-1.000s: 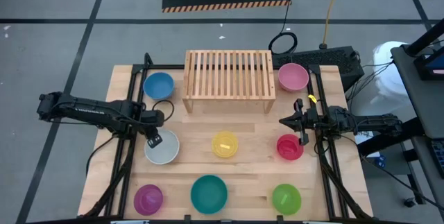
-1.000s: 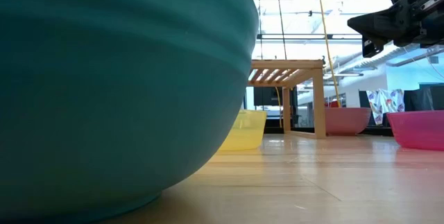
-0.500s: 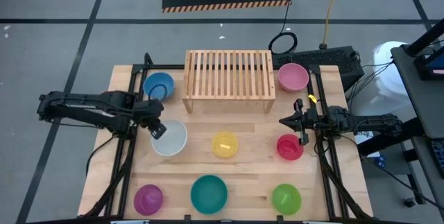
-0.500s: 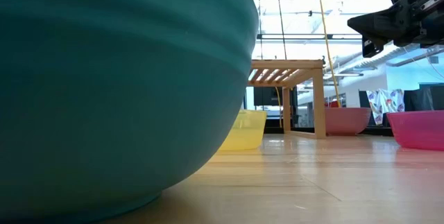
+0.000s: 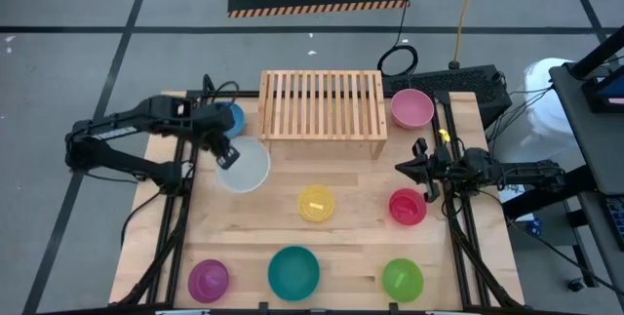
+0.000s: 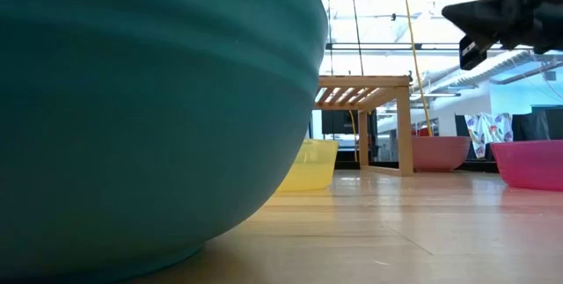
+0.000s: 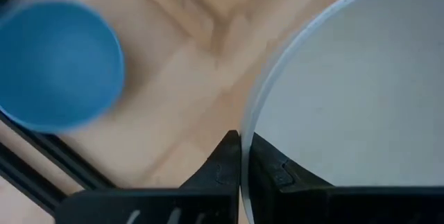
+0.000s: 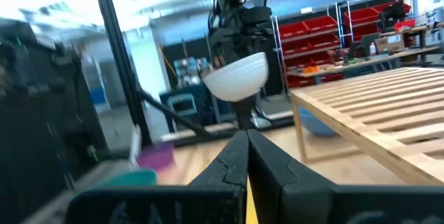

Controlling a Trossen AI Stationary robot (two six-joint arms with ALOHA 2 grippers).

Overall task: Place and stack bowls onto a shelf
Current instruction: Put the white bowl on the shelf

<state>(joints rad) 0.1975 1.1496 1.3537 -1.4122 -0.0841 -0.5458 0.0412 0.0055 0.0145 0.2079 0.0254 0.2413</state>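
Gripping the white bowl (image 5: 244,165) by its rim, the left gripper (image 5: 226,155) is pinched tight on the edge and holds it lifted off the table (image 5: 351,256), just left of the shelf (image 5: 321,105) near its front-left leg. Blue bowl (image 5: 232,118) sits just behind it, partly hidden by the arm. Right wrist view confirms the white bowl (image 8: 236,78) is airborne.

Right gripper (image 5: 427,171) has fingers fully closed, nothing in them, hovering at the right side above the table beside the red bowl (image 5: 407,206).

Shelf top is bare wood slats. Pink bowl (image 5: 412,108) at far right of shelf. Yellow bowl (image 5: 316,202) mid-table. Near row: purple bowl (image 5: 209,279) left, teal bowl (image 5: 293,271) centre, green bowl (image 5: 402,278) right.
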